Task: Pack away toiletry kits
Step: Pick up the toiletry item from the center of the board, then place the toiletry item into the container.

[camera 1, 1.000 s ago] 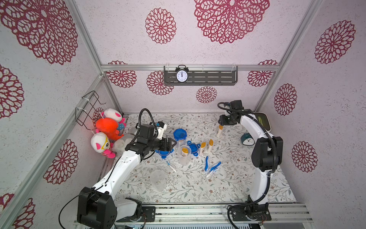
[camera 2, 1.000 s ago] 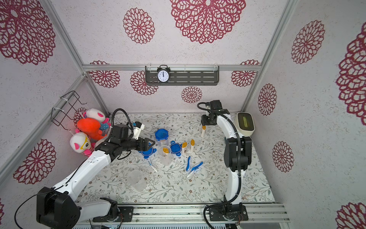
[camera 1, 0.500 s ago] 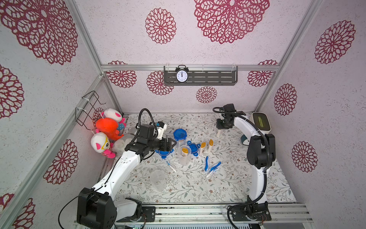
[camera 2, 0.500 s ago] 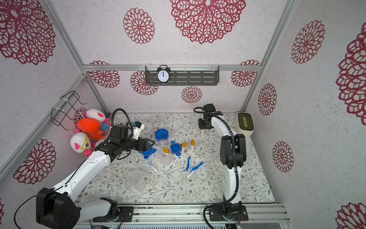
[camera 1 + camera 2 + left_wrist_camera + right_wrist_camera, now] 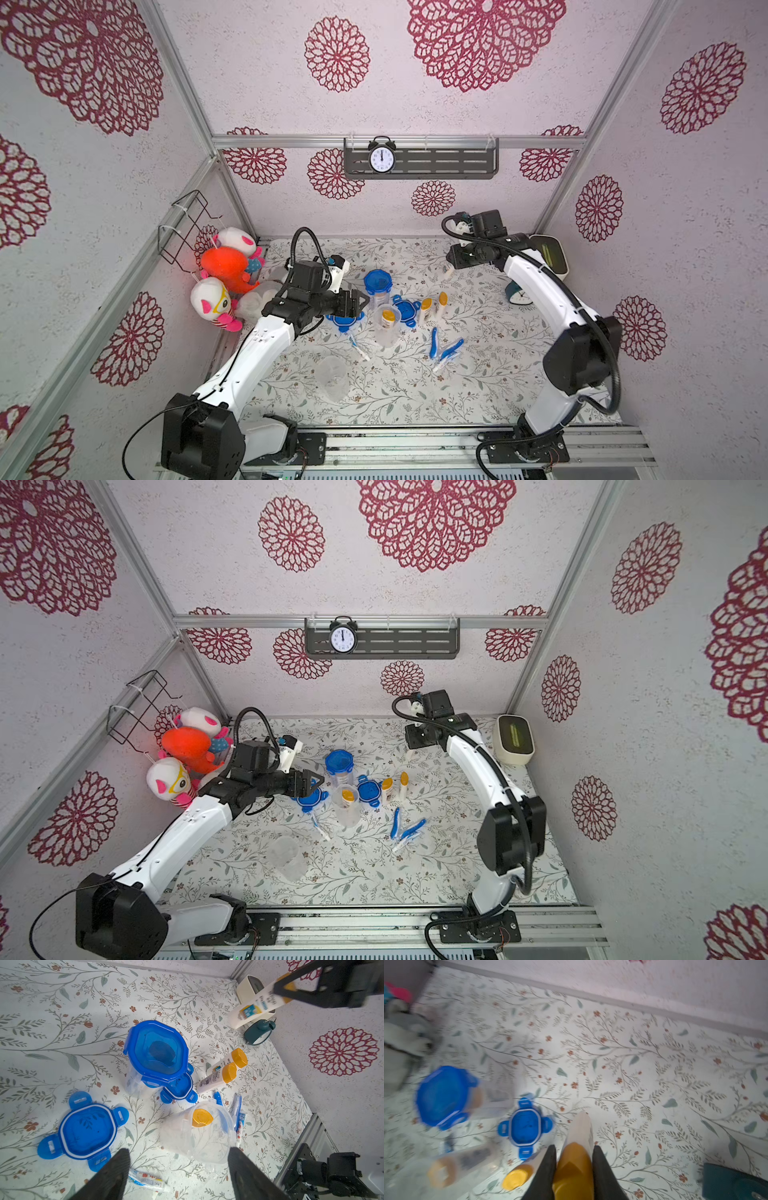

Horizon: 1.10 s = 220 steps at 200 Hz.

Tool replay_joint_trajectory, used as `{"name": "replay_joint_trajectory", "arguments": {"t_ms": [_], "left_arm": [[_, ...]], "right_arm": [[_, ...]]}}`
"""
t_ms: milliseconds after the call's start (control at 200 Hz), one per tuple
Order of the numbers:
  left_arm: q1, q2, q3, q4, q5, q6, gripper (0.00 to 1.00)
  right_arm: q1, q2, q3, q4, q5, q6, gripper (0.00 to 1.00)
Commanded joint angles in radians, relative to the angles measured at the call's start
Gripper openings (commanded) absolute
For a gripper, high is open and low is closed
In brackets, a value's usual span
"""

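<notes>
Three clear cups stand on the desk. The lidded cup is toward the back edge, and the open cup just in front of it has an orange-capped bottle inside. The empty cup is nearer the front edge. Loose lids, spare bottles, toothbrushes and toothpaste tubes sit around the middle.

The right gripper is closed on the orange cap of the held bottle, one jaw pressed to each side. The bottle's white body hangs free, clear of the desk, near the back edge toward the right corner. The left gripper has its jaws wide apart and holds nothing. It hovers well above the desk near the open cup and a loose lid.

The held bottle looks light and smooth. Its body is probably soft enough to squash or slip under a pinch, so the hard cap seems the safer hold. Gripped at one end, it may swing, so going bottom-first into a cup likely needs a slow, upright descent. The thin cups could tip if nudged at the rim.
</notes>
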Motion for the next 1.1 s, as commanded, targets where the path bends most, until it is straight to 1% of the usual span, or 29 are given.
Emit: {"name": "replay_joint_trajectory", "arguments": {"t_ms": [0, 100, 220, 365, 515, 761, 1096], "left_arm": [[0.006, 0.012, 0.04, -0.031, -0.026, 0.013, 0.77], [0.006, 0.023, 0.054, -0.058, -0.035, 0.009, 0.77], [0.005, 0.025, 0.054, -0.063, -0.044, -0.002, 0.77], [0.005, 0.023, 0.058, -0.072, -0.056, -0.011, 0.76], [0.006, 0.025, 0.058, -0.08, -0.061, -0.014, 0.76], [0.006, 0.031, 0.06, -0.08, -0.057, -0.022, 0.76], [0.005, 0.032, 0.057, -0.081, -0.051, -0.025, 0.75]], "right_arm": [[0.059, -0.047, -0.009, 0.023, -0.199, -0.061, 0.22], [0.109, -0.048, -0.011, 0.032, -0.288, -0.066, 0.22], [0.16, -0.041, -0.009, 0.035, -0.345, -0.069, 0.21], [0.199, -0.036, -0.03, 0.054, -0.395, -0.054, 0.21], [0.237, -0.026, -0.041, 0.041, -0.417, -0.051, 0.21], [0.273, -0.004, -0.051, 0.012, -0.405, -0.059, 0.2], [0.311, 0.031, -0.048, -0.049, -0.349, -0.091, 0.21]]}}
